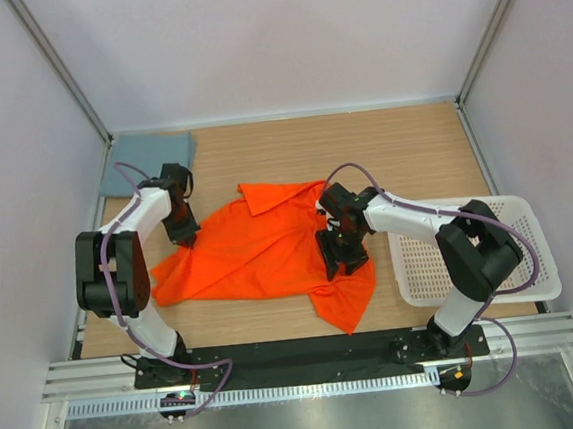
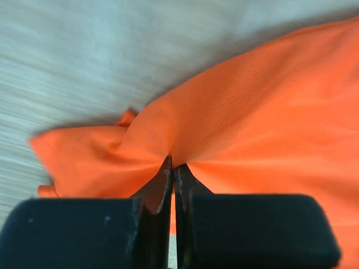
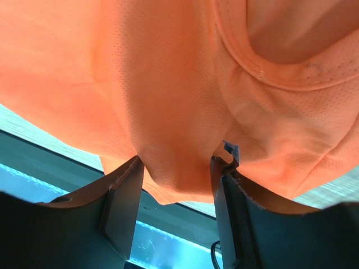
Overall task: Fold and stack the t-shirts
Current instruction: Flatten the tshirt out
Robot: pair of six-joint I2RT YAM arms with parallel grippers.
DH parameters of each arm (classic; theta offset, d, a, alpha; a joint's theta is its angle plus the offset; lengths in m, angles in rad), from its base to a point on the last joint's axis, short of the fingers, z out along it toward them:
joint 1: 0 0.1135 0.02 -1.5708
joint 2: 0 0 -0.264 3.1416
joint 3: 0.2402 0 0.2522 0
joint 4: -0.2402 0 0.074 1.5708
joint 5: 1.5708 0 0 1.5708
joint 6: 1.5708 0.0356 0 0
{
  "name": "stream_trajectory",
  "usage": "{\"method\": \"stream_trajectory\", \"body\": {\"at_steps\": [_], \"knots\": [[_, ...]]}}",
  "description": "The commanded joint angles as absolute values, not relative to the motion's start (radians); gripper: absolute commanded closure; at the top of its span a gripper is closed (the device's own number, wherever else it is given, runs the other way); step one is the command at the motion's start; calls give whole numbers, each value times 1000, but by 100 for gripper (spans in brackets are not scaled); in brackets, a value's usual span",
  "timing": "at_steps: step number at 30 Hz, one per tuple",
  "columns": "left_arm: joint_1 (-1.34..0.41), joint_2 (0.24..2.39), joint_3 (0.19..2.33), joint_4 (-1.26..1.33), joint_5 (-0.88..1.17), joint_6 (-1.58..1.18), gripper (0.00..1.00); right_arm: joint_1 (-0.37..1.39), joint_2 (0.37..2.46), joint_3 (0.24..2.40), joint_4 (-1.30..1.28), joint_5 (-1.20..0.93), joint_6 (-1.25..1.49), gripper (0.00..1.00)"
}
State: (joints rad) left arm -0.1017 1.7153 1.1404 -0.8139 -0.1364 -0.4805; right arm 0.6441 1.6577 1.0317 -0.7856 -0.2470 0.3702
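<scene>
The orange t-shirt (image 1: 260, 252) lies crumpled and partly spread in the middle of the table. My left gripper (image 1: 185, 233) is shut on a pinch of its left edge; in the left wrist view the gripper (image 2: 173, 166) has its jaws pressed together on the orange fabric (image 2: 252, 112). My right gripper (image 1: 342, 260) is over the shirt's right side. In the right wrist view the gripper (image 3: 179, 157) is open, and plain orange fabric (image 3: 168, 84) bulges between its fingers. The grey-blue t-shirt (image 1: 146, 158) lies folded flat at the back left corner.
A white perforated basket (image 1: 513, 217) stands at the right edge of the table, close to the right arm. White walls enclose the table at the back and both sides. The black mounting rail (image 1: 299, 354) runs along the near edge.
</scene>
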Motion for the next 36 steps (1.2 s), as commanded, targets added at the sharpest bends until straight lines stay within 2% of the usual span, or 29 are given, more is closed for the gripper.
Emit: {"method": "stream_trajectory", "body": {"at_steps": [1, 8, 10, 11, 13, 14, 15, 17, 18, 22, 29, 32, 36], "knots": [[-98, 1649, 1276, -836, -216, -468, 100, 643, 1624, 1052, -755, -253, 388, 43], [-100, 1597, 1469, -799, -261, -436, 100, 641, 1631, 1101, -778, -241, 391, 43], [-100, 1638, 1515, -733, -230, -404, 100, 643, 1620, 1104, -781, -242, 397, 42], [-100, 1661, 1525, -703, -172, -382, 97, 641, 1617, 1103, -781, -245, 399, 41], [-100, 1751, 1574, -644, -137, -324, 81, 643, 1608, 1100, -784, -252, 414, 41], [-100, 1788, 1663, -662, -147, -315, 59, 643, 1595, 1094, -790, -253, 419, 41], [-98, 1825, 1722, -755, -181, -310, 48, 643, 1588, 1092, -792, -255, 423, 41], [-97, 1904, 1852, -860, -225, -314, 35, 643, 1559, 1078, -804, -249, 429, 41], [-94, 1895, 1845, -888, -241, -325, 32, 641, 1546, 1071, -805, -245, 436, 41], [-95, 1653, 1610, -830, -238, -370, 25, 641, 1485, 987, -773, -258, 465, 41], [-94, 1272, 1123, -819, -74, -523, 28, 652, 1428, 790, -652, -342, 517, 33], [-95, 1169, 965, -804, 49, -575, 28, 663, 1424, 755, -608, -354, 546, 33], [-95, 1031, 824, -760, 60, -664, 28, 666, 1434, 739, -565, -356, 577, 38]]}}
